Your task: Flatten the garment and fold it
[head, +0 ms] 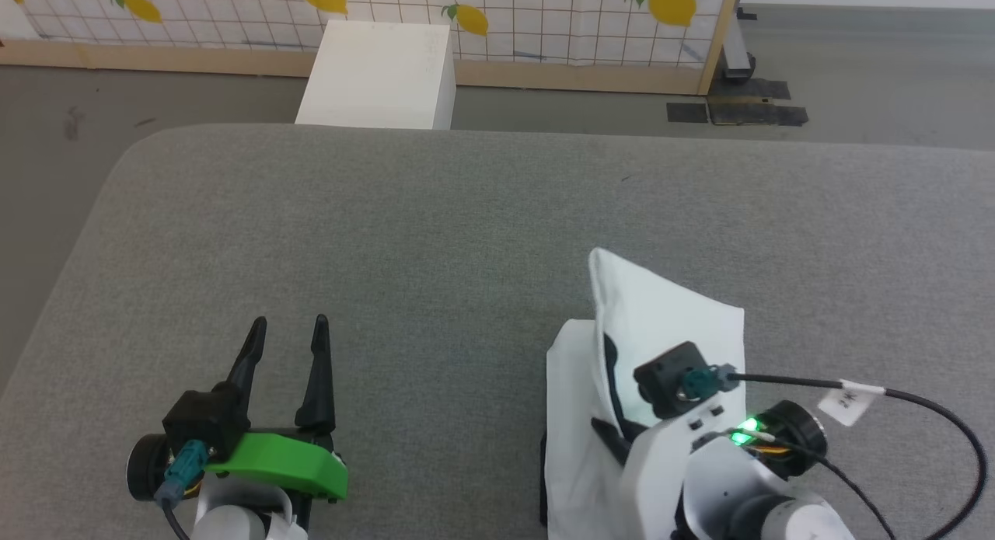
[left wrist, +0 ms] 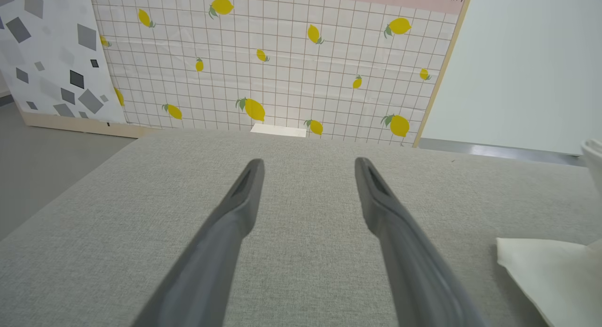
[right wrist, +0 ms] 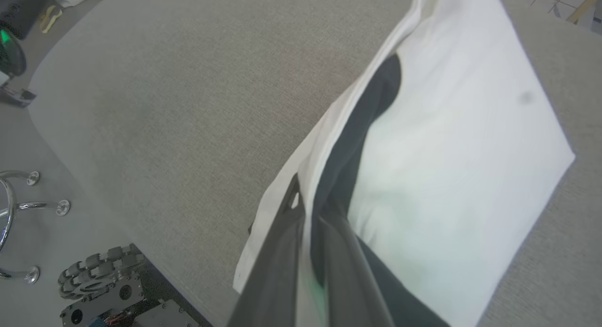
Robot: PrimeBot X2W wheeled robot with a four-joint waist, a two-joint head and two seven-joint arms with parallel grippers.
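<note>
The garment (head: 668, 315) lies folded into a small bundle at the near right of the grey padded table (head: 435, 214), one white panel lifted up into a point. A black sleeve strip (right wrist: 362, 129) runs between the white layers (right wrist: 447, 153). My right gripper (head: 614, 431) is shut on the garment's near-left edge, with white cloth pinched between its fingers (right wrist: 282, 233). My left gripper (head: 289, 322) hovers open over bare table at the lower left, nothing between its fingers (left wrist: 244, 195). A white corner of the garment (left wrist: 545, 266) shows to its right. The chest print is hidden.
A white box (head: 381, 74) stands on the floor beyond the table's far edge, before a lemon-patterned partition (head: 497, 12). The table's rounded left corner (head: 132, 151) drops to grey floor. A wheeled base (right wrist: 99, 275) and chrome legs (right wrist: 28, 176) sit below the near edge.
</note>
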